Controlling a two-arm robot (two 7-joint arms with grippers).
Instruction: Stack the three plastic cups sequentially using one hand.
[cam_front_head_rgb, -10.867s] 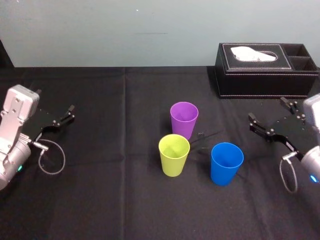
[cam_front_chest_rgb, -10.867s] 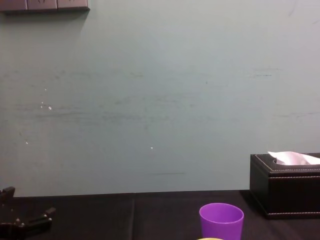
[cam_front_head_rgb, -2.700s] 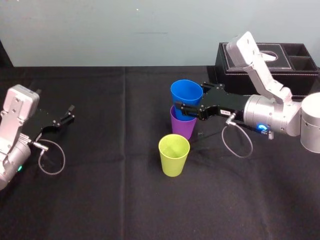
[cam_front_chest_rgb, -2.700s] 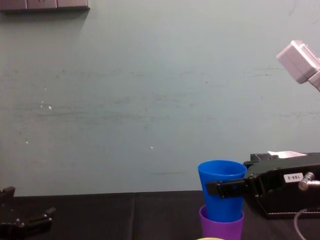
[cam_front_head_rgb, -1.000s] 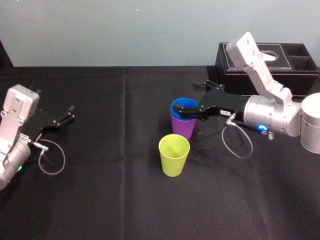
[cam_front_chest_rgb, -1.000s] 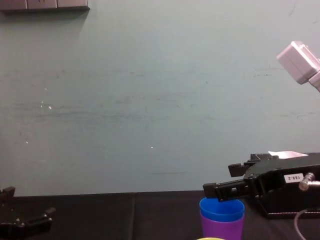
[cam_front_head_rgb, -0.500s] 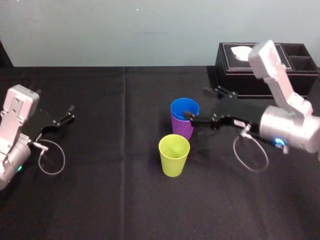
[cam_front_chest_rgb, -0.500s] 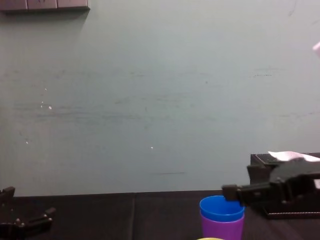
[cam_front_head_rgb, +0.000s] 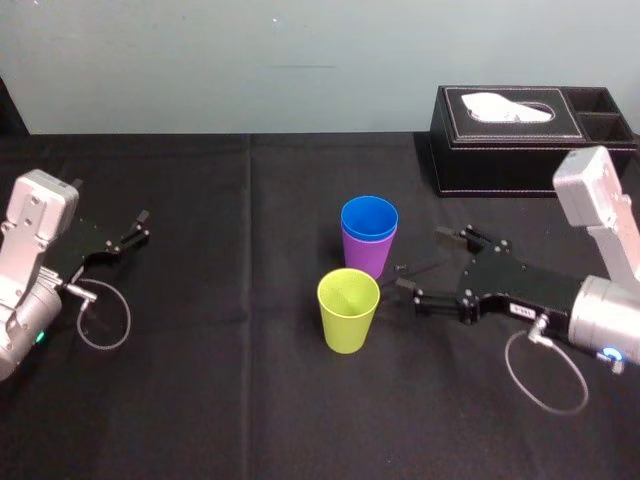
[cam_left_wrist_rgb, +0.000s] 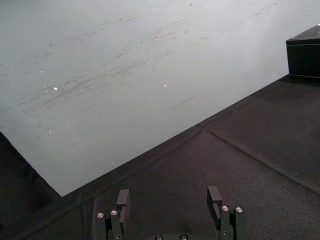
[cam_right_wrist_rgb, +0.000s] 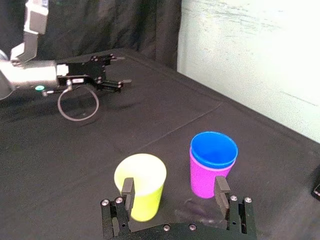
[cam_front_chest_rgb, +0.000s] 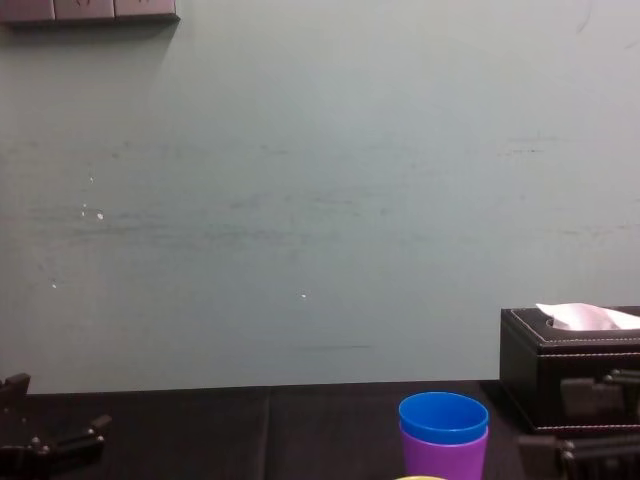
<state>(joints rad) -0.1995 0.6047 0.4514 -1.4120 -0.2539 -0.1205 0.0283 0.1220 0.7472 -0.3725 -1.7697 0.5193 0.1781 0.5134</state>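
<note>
The blue cup (cam_front_head_rgb: 369, 214) sits nested inside the purple cup (cam_front_head_rgb: 367, 259) near the table's middle; both stand upright, also seen as blue cup (cam_right_wrist_rgb: 213, 149) in purple cup (cam_right_wrist_rgb: 206, 180) and blue cup (cam_front_chest_rgb: 443, 417). The yellow-green cup (cam_front_head_rgb: 348, 310) stands alone just in front of them, upright and empty. My right gripper (cam_front_head_rgb: 420, 262) hovers low, to the right of the cups and apart from them, open, with nothing between its fingers (cam_right_wrist_rgb: 127, 187). My left gripper (cam_front_head_rgb: 135, 228) is parked at the far left, open (cam_left_wrist_rgb: 168, 200).
A black tissue box (cam_front_head_rgb: 530, 140) stands at the back right against the wall. A loose cable loop (cam_front_head_rgb: 103, 318) hangs by the left arm. Black cloth (cam_front_head_rgb: 250, 400) covers the table.
My right gripper has drawn back from the blue cup's rim, to the right and toward the front. The blue cup stays nested in the purple one. The left arm has not moved.
</note>
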